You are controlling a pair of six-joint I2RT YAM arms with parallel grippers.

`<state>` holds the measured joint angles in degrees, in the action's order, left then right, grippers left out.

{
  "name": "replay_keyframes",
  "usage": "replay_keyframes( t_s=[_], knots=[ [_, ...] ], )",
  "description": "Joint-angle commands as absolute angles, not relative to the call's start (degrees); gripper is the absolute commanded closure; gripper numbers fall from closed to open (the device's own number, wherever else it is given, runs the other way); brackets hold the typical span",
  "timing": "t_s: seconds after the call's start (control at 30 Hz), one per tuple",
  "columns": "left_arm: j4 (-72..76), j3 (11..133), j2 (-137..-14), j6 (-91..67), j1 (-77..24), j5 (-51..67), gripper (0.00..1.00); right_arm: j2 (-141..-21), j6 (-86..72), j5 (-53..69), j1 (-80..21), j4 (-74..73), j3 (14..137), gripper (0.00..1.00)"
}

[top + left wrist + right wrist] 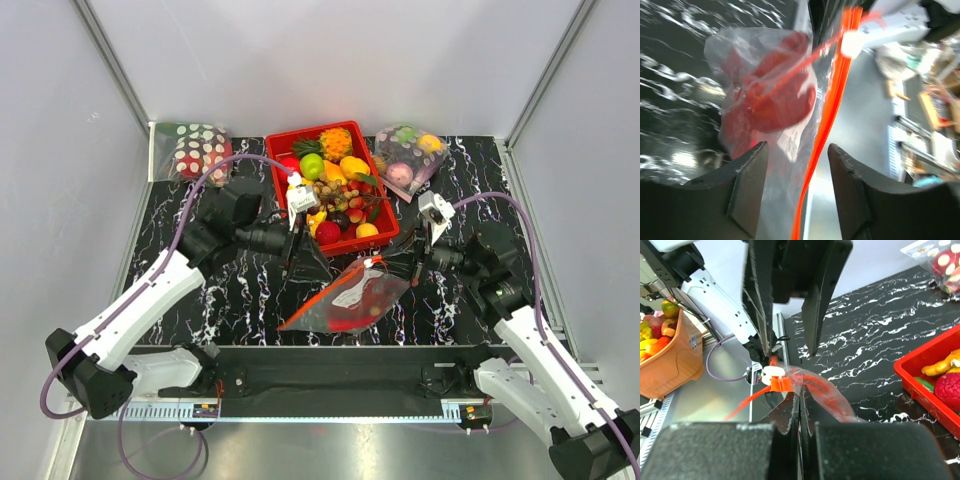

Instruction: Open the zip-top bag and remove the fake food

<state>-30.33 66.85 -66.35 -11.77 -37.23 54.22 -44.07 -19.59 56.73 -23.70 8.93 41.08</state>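
The zip-top bag point(340, 298) hangs slanted above the table's front middle, its orange-red zip strip point(829, 120) running along the upper edge to a white slider point(774, 372). Red fake food point(772, 100) shows through the clear plastic, bunched low in the bag point(352, 302). My right gripper point(801, 396) is shut on the bag's top edge just beside the slider, at the bag's right end point(405, 267). My left gripper point(797, 147) is open, its fingers either side of the zip strip without touching it, at the bag's left upper part point(312, 268).
A red basket point(388, 236) heaped with fruit stands right behind the bag. A white-dotted red bag point(195, 150) lies at the back left, a clear bag of pastel fruits point(408, 160) at the back right. A brown fruit basket point(670, 365) sits off the table.
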Motion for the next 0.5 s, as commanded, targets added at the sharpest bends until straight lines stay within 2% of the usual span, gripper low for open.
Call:
replay_keyframes(
  t_s=[0.0,0.17,0.27,0.47],
  knots=[
    [-30.1,72.9,-66.5,-8.4,-40.6,44.0,0.43,-45.1,-20.4,55.4,-24.2,9.8,41.9,1.0],
    [-28.0,75.7,-65.4,-4.4,-46.9,29.3,0.41,-47.5,-20.7,52.8,-24.2,6.2,43.2,1.0],
    [-27.4,76.2,-64.3,-1.0,-51.6,15.2,0.41,-48.7,-20.6,50.0,-24.1,2.6,44.6,1.0],
    [-27.9,77.2,-67.0,4.5,-58.7,3.9,0.4,-51.4,-19.6,45.8,-24.1,-5.3,47.2,1.0]
  ],
)
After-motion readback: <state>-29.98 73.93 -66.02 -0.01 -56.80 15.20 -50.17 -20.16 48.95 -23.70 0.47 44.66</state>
